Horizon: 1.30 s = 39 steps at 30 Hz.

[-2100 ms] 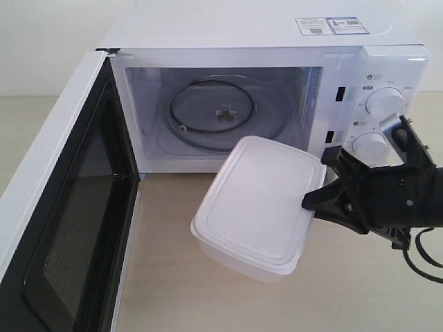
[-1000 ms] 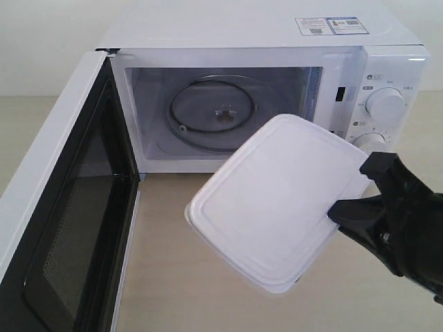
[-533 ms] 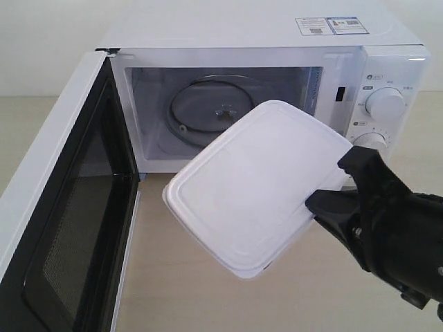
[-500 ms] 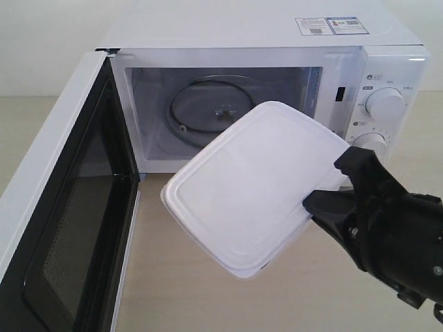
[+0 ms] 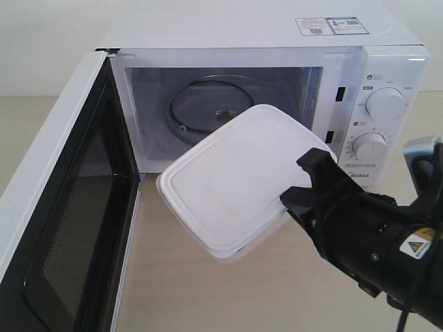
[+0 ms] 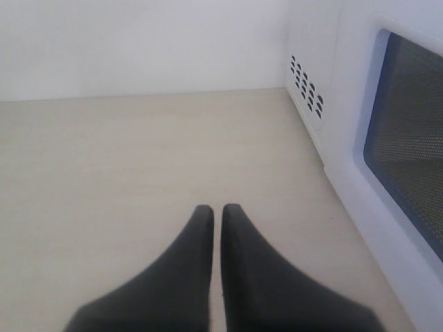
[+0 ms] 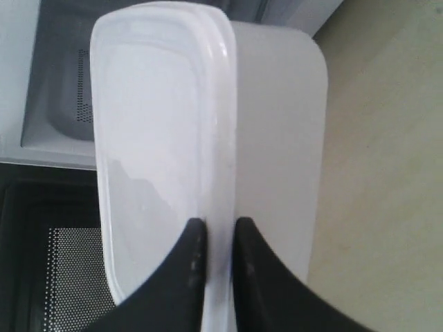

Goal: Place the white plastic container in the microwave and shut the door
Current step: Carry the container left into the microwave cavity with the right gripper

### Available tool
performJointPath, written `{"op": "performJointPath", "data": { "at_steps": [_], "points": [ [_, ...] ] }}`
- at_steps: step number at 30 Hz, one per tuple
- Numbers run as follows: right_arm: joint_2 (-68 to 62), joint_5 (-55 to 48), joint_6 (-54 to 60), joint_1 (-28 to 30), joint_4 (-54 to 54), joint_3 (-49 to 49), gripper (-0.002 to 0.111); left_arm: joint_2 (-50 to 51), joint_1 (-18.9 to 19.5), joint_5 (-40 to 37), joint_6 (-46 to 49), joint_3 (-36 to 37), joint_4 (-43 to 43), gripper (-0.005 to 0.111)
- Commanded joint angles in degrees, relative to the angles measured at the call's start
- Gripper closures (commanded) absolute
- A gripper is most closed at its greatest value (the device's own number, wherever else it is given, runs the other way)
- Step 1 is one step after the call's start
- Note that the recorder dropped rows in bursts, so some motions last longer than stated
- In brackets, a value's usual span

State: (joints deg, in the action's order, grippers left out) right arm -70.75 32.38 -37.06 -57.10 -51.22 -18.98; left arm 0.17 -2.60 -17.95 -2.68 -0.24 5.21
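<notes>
- White plastic container [image 5: 235,180] is hanging tilted before the open microwave [image 5: 277,34], right gripper [image 5: 299,181] pinching its rim.
- That thin, tilted hold is risking a slip; left gripper [image 6: 216,214] is idling closed, empty.

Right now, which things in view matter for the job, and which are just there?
In the job: white plastic container, right hand gripping its rim, microwave, its open door.
Just there: left hand, shut on nothing; dials; labels; table.

Container [image 5: 235,181] before the microwave [image 5: 228,28] opening, door [image 5: 76,221] at left
</notes>
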Motion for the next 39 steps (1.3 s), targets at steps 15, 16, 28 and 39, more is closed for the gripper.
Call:
{"op": "performJointPath", "data": {
  "at_steps": [15, 16, 28, 39],
  "points": [
    [-18.61, 10.00, -18.33, 4.60, 10.13, -9.40, 0.108, -0.17, 0.15, -0.09, -0.49, 0.24, 0.14, 0.102],
    [-19.92, 9.98, -18.21, 5.25, 10.72, -10.41, 0.108, -0.17, 0.15, -0.09, -0.49, 0.24, 0.14, 0.102],
    [-30.72, 5.56, -21.17, 13.51, 18.21, -23.71, 0.108, -0.17, 0.15, -0.09, -0.49, 0.24, 0.14, 0.102],
    [-37.46, 4.38, -24.70, 16.92, 20.16, -31.75, 0.108, -0.17, 0.15, -0.09, -0.49, 0.24, 0.14, 0.102]
  ]
}}
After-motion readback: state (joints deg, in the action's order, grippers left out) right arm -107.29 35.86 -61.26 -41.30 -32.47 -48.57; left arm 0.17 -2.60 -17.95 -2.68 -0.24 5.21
